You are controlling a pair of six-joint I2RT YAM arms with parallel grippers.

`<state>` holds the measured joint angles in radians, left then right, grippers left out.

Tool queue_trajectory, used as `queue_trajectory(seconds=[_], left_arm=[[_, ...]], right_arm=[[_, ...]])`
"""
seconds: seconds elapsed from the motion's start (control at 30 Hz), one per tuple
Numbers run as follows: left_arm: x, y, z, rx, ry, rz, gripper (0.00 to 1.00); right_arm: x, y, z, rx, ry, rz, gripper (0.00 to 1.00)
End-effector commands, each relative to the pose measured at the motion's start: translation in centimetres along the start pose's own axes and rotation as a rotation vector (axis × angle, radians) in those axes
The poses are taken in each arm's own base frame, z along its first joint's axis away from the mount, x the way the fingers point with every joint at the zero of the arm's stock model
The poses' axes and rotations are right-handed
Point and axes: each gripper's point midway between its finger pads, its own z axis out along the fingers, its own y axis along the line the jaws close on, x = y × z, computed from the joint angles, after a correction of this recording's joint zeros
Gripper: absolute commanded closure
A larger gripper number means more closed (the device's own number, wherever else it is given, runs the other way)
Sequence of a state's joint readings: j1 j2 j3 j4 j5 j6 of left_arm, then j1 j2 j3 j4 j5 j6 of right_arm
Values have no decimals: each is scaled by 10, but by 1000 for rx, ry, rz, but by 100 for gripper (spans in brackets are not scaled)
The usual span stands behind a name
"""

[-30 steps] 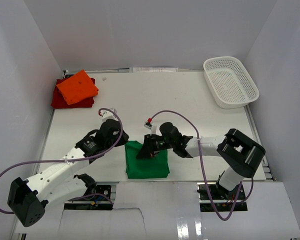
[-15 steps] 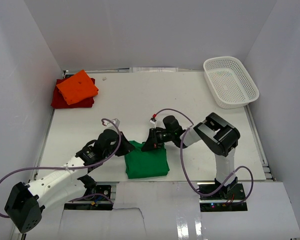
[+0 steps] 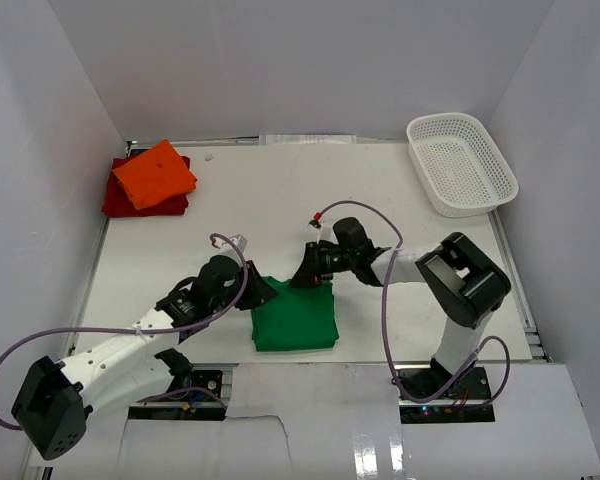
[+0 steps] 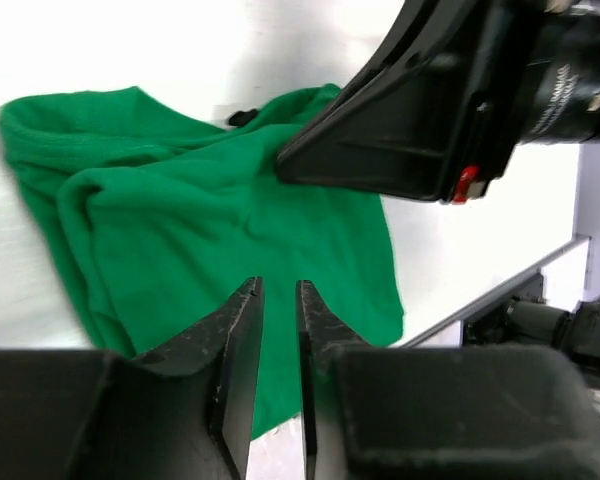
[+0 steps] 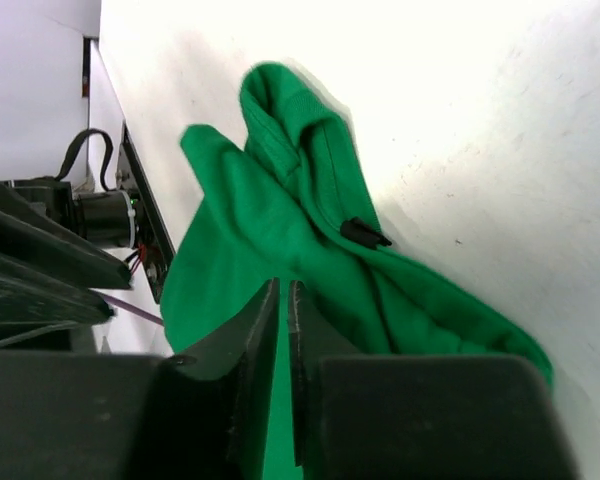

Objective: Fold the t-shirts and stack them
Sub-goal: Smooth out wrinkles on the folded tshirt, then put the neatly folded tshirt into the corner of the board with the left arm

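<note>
On the worktop point(image 3: 280, 200), the green t-shirt point(image 3: 295, 322) lies folded near my edge, slightly longer left to right, its rumpled side away from me. The orange t-shirt point(image 3: 155, 172) tops the dark red t-shirt point(image 3: 120, 203) far left. My left gripper point(image 4: 277, 300) is narrowly parted and empty; my right gripper point(image 5: 283, 295) is pressed together.
</note>
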<state>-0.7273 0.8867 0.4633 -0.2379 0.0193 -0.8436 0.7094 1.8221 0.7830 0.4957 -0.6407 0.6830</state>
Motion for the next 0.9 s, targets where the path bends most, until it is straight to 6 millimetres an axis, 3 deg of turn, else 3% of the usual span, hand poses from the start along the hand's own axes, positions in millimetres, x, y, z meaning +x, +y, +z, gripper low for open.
queue_trajectory(seconds=[0.0,0.1,0.13,0.17,0.2,0.27,0.3,0.37,0.53,0.73,0.87], left_arm=[[1,-17,3,102,-8,20,65],[6,-11,12,85,14,23,54],[7,-9,14,69,21,27,50],[13,7,19,-8,44,19,46],[9,5,20,-22,44,19,37],[12,13,22,-78,71,19,30],[9,18,26,-120,64,17,21],[13,37,24,-236,85,-9,17],[9,52,12,-316,48,-32,16],[0,47,-2,-280,-3,-16,14],[11,62,3,-366,60,8,12]], right_arm=[[-31,16,-25,53,-83,-97,80],[-37,20,-43,86,-110,-136,58],[-38,21,-48,90,-119,-140,55],[-39,22,-51,91,-127,-146,54],[-38,23,-58,106,-140,-154,52],[-38,18,-67,144,-152,-158,46],[-42,18,-73,172,-172,-188,32],[-39,14,-83,224,-170,-190,15],[-33,11,-99,256,-202,-213,12],[-27,6,-105,270,-190,-206,11],[-23,3,-106,264,-182,-200,11]])
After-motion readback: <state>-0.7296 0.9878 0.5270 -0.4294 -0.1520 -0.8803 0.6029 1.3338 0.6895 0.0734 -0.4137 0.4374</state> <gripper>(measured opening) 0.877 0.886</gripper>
